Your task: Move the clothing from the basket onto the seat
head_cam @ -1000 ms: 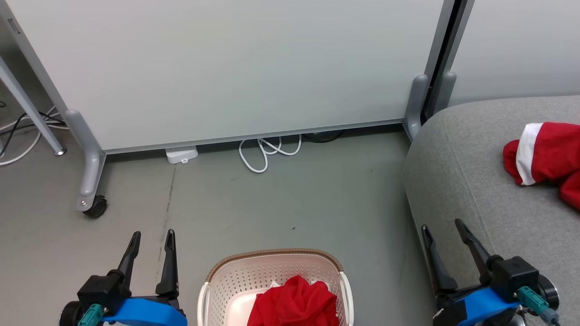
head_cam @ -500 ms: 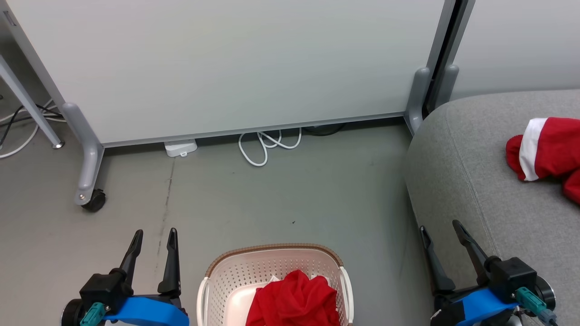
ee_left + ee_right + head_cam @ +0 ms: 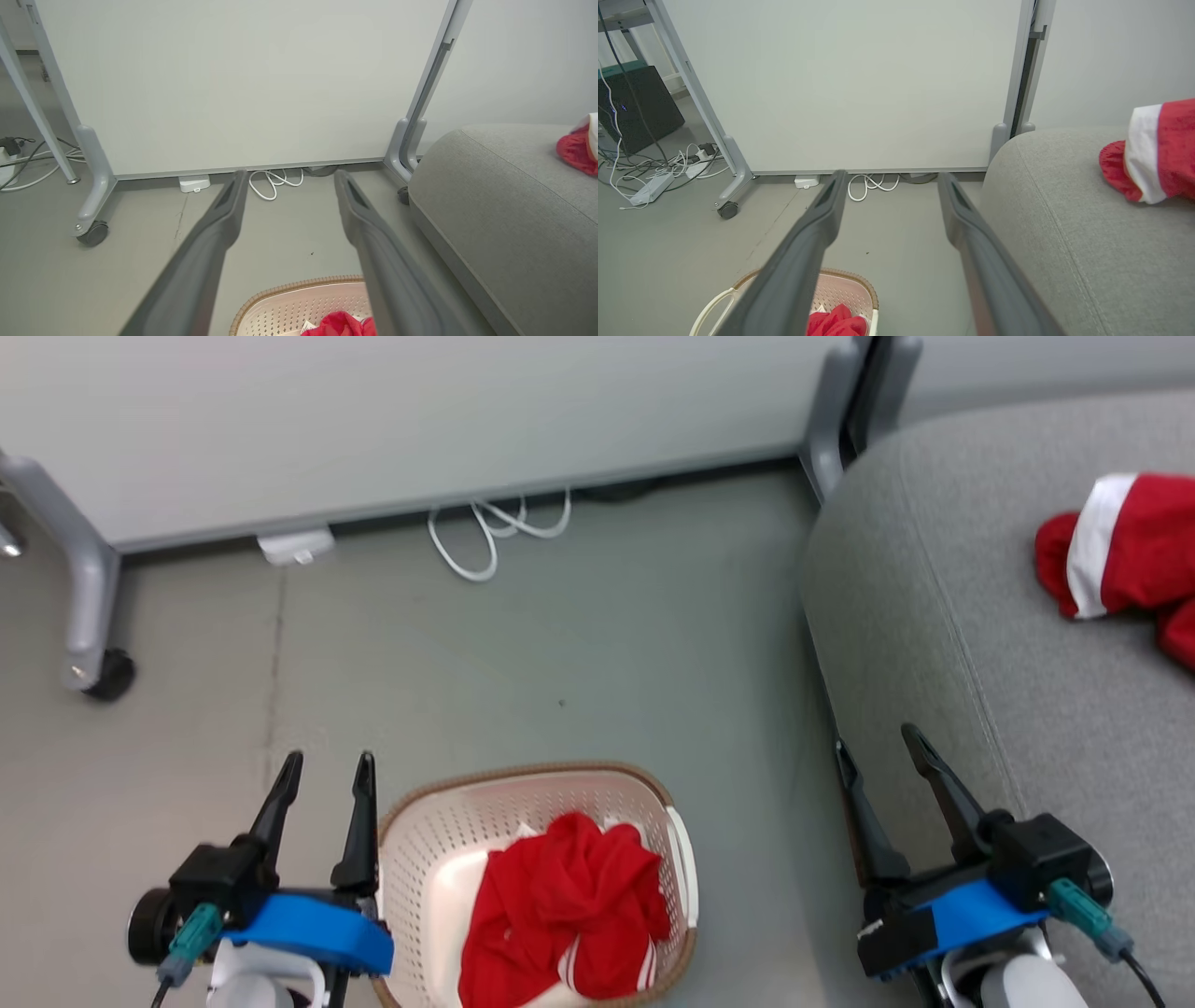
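Halfway: red white-banded garment (image 3: 1120, 546) on light-grey fabric seat (image 3: 934, 569); red striped garment (image 3: 560, 905) awaits in cream perforated basket (image 3: 523, 773); left tool (image 3: 327, 761), right tool (image 3: 873, 735) open, empty.

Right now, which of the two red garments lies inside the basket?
The garment with thin white stripes, crumpled in the cream basket. The garment with a broad white band lies on the grey seat instead.
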You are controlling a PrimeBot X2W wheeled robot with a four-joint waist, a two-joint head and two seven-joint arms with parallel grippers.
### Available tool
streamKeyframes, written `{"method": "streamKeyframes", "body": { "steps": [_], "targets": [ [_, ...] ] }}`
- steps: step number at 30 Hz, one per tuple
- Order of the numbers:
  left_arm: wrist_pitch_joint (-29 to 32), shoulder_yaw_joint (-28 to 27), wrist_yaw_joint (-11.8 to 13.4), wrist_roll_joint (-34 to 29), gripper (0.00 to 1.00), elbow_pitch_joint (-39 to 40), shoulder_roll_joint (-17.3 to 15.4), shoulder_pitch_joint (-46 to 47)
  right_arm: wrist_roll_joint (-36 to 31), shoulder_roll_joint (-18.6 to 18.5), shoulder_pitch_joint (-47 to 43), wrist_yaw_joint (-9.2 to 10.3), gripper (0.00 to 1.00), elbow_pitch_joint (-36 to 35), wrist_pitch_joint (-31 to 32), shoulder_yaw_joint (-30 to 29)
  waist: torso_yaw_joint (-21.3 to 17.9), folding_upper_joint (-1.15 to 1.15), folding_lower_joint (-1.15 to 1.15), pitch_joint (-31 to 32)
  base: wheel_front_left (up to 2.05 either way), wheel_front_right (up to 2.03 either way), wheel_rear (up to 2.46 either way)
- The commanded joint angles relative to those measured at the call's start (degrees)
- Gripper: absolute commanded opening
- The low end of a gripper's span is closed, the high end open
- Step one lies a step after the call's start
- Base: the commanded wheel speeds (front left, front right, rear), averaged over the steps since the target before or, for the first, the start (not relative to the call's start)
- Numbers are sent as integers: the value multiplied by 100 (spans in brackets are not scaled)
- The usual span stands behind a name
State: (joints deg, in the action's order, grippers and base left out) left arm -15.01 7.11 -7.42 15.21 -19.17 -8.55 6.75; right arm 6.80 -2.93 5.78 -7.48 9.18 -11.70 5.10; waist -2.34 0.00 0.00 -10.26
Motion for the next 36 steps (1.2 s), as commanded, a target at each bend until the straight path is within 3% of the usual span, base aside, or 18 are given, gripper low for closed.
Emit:
{"method": "streamKeyframes", "body": {
  "steps": [1, 13, 21, 36],
  "targets": [
    [-25, 54, -5, -11, 100, -56, -57, 222, 68, 6, 190, -3, 100, -12, -60, 52, -282, 0, 0, -571, 0, 0, 0],
    [-21, 760, -5, 39, 100, -724, -313, 1150, 287, 7, 921, -3, 100, 159, -295, 455, -905, 0, 0, -1859, 0, 0, 0],
    [261, 1293, -5, 166, 100, -1944, -468, 1719, 418, 7, 1249, -3, 100, 233, -354, 685, -1342, 0, 0, -2443, 0, 0, 0],
    [739, 1250, 139, 492, 100, -3350, -642, 2626, 757, 8, 1549, -3, 100, -135, -357, 1114, -1929, 0, 0, -3299, 0, 0, 0]
  ]
}}
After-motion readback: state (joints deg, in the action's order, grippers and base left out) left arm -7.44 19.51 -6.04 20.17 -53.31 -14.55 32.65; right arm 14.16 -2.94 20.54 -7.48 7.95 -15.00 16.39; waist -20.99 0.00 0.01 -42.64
